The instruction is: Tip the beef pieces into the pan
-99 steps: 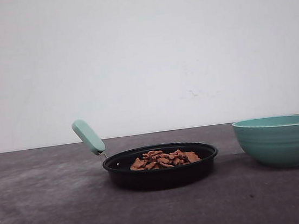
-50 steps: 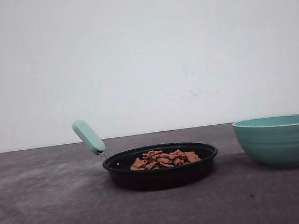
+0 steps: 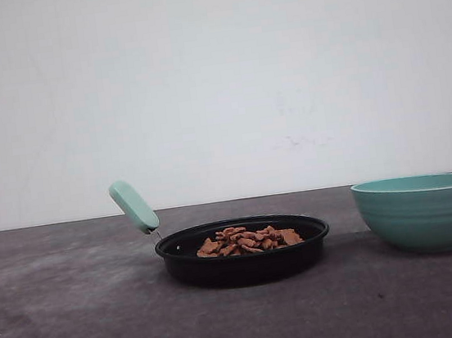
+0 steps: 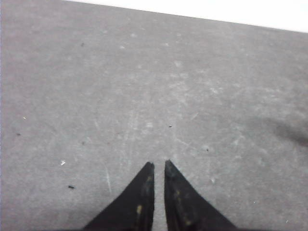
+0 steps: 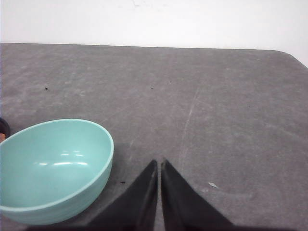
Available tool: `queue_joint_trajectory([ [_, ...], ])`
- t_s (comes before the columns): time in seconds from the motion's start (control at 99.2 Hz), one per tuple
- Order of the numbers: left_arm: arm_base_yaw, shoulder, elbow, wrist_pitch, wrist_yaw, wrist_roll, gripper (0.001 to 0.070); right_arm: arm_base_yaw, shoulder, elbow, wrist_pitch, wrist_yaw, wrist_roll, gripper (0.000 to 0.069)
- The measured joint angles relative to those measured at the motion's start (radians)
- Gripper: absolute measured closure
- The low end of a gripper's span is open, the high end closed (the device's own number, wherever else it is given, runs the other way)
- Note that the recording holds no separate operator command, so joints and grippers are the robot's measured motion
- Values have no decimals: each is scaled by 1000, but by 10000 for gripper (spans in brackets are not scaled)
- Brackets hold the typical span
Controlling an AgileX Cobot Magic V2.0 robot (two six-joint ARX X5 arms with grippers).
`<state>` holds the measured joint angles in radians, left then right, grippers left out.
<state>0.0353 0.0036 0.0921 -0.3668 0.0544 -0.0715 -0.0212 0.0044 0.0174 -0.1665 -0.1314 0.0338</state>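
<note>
The black pan [image 3: 244,259] sits in the middle of the table, its mint-green handle [image 3: 133,206] rising to the left. A heap of reddish-brown beef pieces [image 3: 247,240] lies inside it. My left gripper [image 4: 158,165] hovers over bare grey tabletop, its black fingers nearly together with nothing between them. My right gripper [image 5: 159,162] is shut and empty, just beside the teal bowl [image 5: 50,169], which is empty inside. The same bowl [image 3: 426,210] stands upright to the right of the pan.
The grey table [image 3: 71,320] is scuffed and runs back to a white wall. In the right wrist view the table's rounded far corner [image 5: 288,54] shows. A sliver of the pan's rim [image 5: 4,127] sits beyond the bowl.
</note>
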Motion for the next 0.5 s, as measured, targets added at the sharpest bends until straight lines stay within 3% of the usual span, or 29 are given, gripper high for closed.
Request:
queue_joint_trajectory([
  [0.504, 0, 0, 0, 1, -2, 28, 698, 0, 0, 0, 0, 0, 0, 680],
])
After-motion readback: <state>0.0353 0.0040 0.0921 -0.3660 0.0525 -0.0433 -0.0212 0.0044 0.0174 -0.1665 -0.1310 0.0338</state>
